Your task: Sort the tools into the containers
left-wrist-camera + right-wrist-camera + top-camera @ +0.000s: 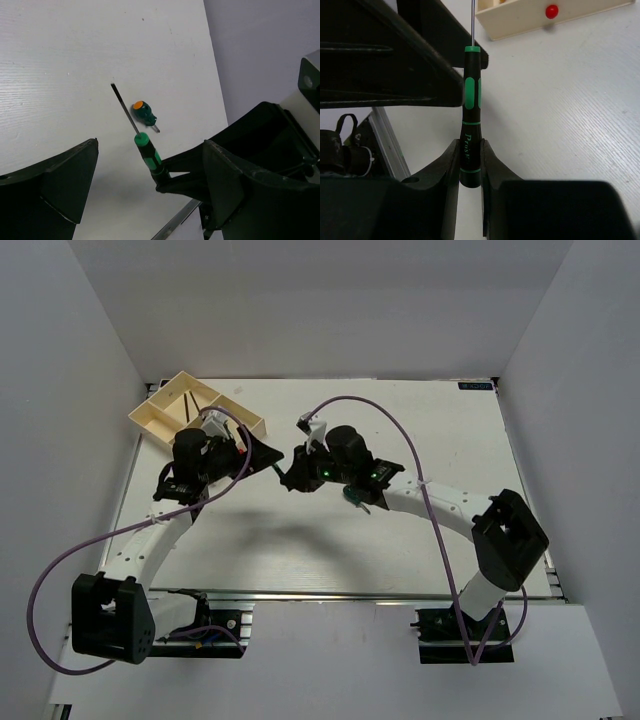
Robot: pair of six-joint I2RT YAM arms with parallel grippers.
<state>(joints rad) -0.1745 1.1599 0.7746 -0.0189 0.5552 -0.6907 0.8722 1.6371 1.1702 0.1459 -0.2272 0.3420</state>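
A white table [470,450] with a faint grain; pale grey panels close it in, a left wall [60,390], a back wall [320,300] and a right wall [590,360]; a metal rail [340,596] runs along its near edge; a small blue label [476,386] sits at its far right corner; light soft and even, shadows faint.

You see the thin green-and-black screwdriver [471,120] pinched by its handle in the right gripper [469,167], a stubby orange-capped screwdriver [143,112] lying flat, the cream tray [152,420] far left.

One thin screwdriver [471,100], one stubby screwdriver [144,112], one tray [150,425], one red knob [551,11].
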